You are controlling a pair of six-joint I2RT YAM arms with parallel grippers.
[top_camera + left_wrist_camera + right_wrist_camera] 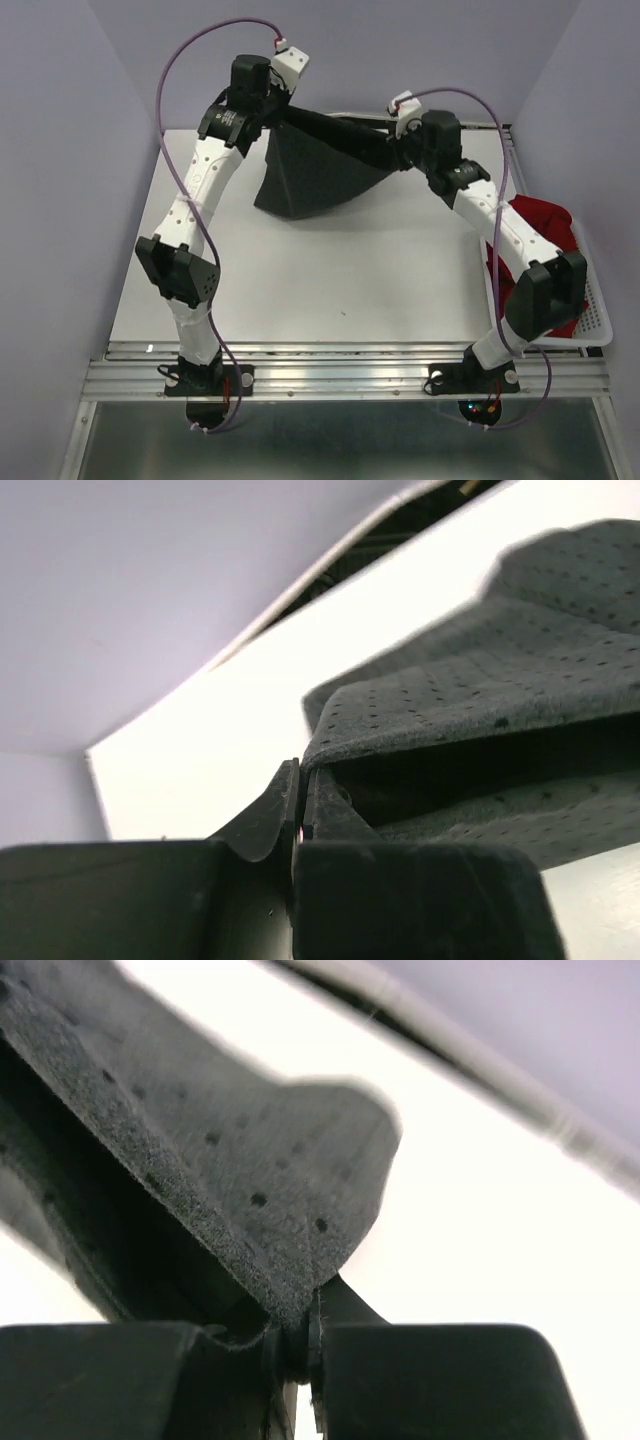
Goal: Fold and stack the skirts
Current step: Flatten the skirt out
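The dark charcoal grey dotted skirt [315, 170] hangs stretched between both arms at the back of the table, its lower part resting on the tabletop. My left gripper [275, 105] is shut on the skirt's left end; in the left wrist view the cloth [480, 710] runs out from the closed jaws of that gripper [300, 795]. My right gripper [398, 148] is shut on the right end, and the dotted cloth edge [250, 1180] is pinched in its jaws [312, 1325]. The bright red skirt [540, 225] lies bunched in the basket at the right.
A white plastic mesh basket [596, 320] sits at the table's right edge, partly under my right arm. The white tabletop [330, 280] spreads in front of the grey skirt. Purple walls close in the back and sides.
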